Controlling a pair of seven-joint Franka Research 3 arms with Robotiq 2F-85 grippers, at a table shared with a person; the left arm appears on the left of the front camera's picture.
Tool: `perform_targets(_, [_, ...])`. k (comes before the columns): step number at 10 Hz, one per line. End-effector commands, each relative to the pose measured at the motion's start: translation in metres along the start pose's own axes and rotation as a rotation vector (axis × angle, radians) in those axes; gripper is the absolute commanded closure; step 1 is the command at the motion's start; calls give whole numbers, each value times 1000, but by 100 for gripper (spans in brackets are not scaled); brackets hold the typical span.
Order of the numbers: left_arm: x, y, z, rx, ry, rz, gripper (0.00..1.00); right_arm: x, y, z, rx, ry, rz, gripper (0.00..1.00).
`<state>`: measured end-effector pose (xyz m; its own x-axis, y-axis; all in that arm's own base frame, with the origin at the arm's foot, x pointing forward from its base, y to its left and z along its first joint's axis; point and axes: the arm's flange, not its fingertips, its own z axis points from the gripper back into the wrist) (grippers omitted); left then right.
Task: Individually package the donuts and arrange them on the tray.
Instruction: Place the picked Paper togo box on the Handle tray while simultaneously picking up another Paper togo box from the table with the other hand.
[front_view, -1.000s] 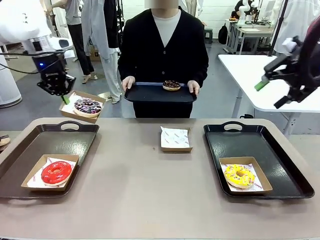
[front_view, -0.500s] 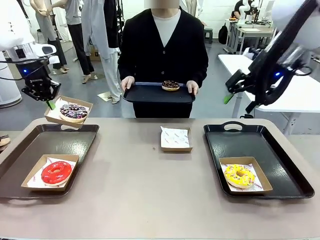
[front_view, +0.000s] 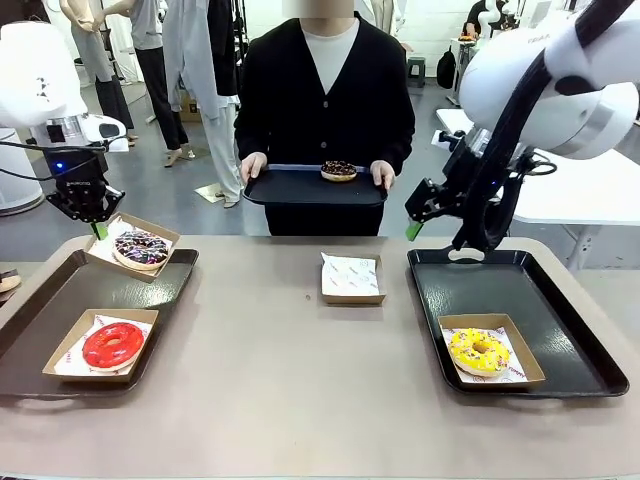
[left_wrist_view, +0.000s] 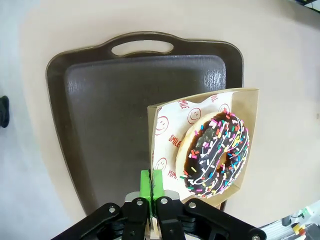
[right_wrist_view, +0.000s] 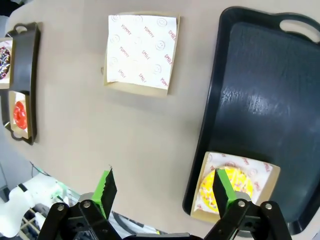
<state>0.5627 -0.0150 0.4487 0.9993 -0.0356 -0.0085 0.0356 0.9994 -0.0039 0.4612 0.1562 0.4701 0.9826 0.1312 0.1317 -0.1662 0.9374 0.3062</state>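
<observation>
While the left end effector (front_view: 99, 229), clamped on the box (left_wrist_view: 167, 122) of the purple sprinkled donut (front_view: 141, 249), hangs over the left tray (front_view: 100, 290), the right end effector (right_wrist_view: 164, 187) stands wide, empty; red donut (front_view: 113, 345) and yellow donut (front_view: 479, 351) lie boxed on trays.

The table (front_view: 270, 380) is a matte greyish beige. The left tray (front_view: 60, 300) and right tray (front_view: 560, 330) are glossy and near black. The empty box (front_view: 352, 277) by the table's far edge and the striped donut's box (left_wrist_view: 165, 120) are brown cardboard, lined with white paper printed with red smiley faces and red lettering. The red donut (front_view: 112, 345) is glossy. The yellow donut (front_view: 479, 351) carries coloured sprinkles. The striped donut (left_wrist_view: 215, 152) is dark chocolate with white lines and rainbow sprinkles. The fourth donut (front_view: 338, 170) is dark brown with pale specks, on the person's black tray (front_view: 290, 190). The left fingers (left_wrist_view: 146, 187) and right fingers (right_wrist_view: 107, 192) are black with bright green pads. The left arm (front_view: 35, 70) and right arm (front_view: 555, 85) are white.
</observation>
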Motion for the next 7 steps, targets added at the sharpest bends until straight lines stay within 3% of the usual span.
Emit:
perform_targets(1, [1,-3,3,23,-14,34,99,8,4,-8,-18,-6,0,0])
perform_targets(7, [0,0,0,0,0,0,99,0,0,0,0,0,0,0])
